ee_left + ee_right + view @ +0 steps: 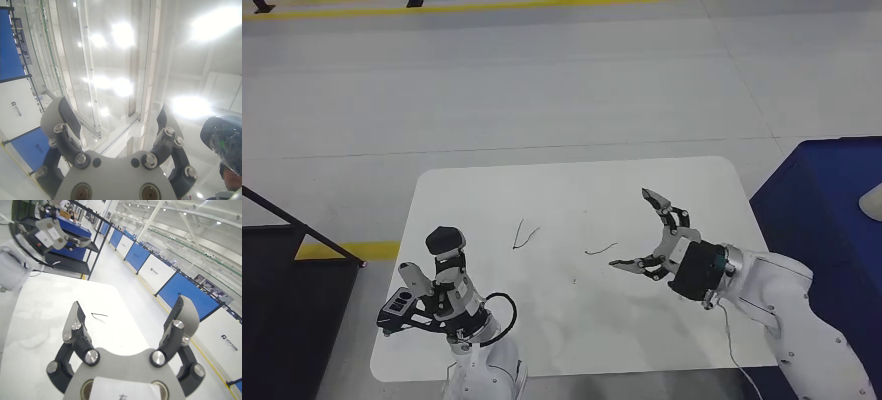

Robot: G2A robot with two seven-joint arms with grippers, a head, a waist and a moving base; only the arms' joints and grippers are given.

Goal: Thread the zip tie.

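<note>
Two thin dark zip ties lie on the white table [572, 320]: a bent, V-shaped zip tie [525, 235] near the middle and a short curved zip tie [600, 248] to its right. My right gripper [630, 229] hovers just right of the curved tie, open and empty. In the right wrist view the right gripper [128, 300] points across the table [37, 306] toward the V-shaped tie [99, 316] lying ahead. My left gripper [427, 290] is at the table's front left corner, turned upward. The left gripper [113, 106] is open with nothing between its fingers.
A blue-covered surface [832, 190] stands just past the table's right edge. A dark rack [282, 300] stands off the left side; the same rack [79, 256] stands beyond the table's far end in the right wrist view. Bare floor lies behind the table.
</note>
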